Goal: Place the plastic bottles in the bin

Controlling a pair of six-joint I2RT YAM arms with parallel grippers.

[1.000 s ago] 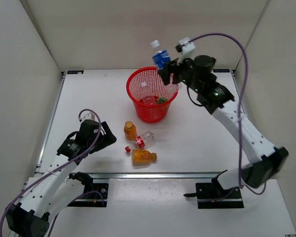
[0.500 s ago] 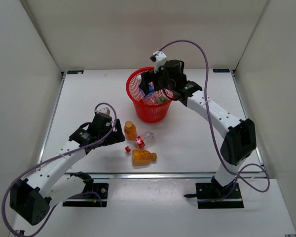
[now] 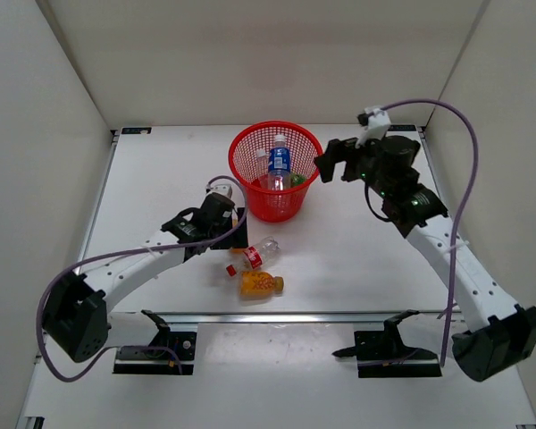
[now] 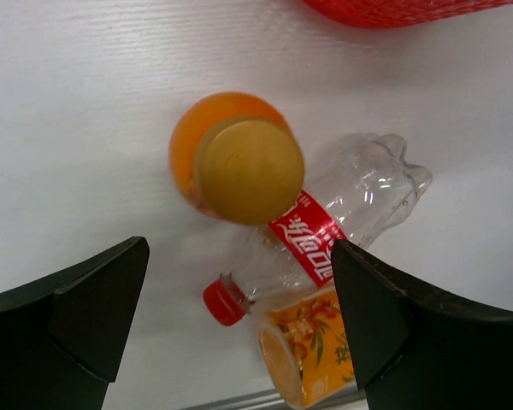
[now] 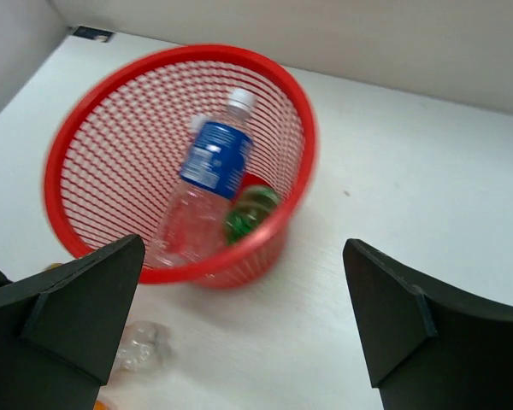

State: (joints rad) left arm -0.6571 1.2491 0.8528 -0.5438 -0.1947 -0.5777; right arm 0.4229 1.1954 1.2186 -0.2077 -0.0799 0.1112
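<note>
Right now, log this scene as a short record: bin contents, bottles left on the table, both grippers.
bin: round red plastic mesh basket, upright
in bin: clear plastic bottle with blue label; green bottle; plain clear bottle, partly hidden
on white table: upright orange bottle; clear bottle with red label, lying; second orange bottle, lying
left gripper: open, above the upright orange bottle
right gripper: open, empty, beside the bin

Blue-label bottle (leaning) in bin
</note>
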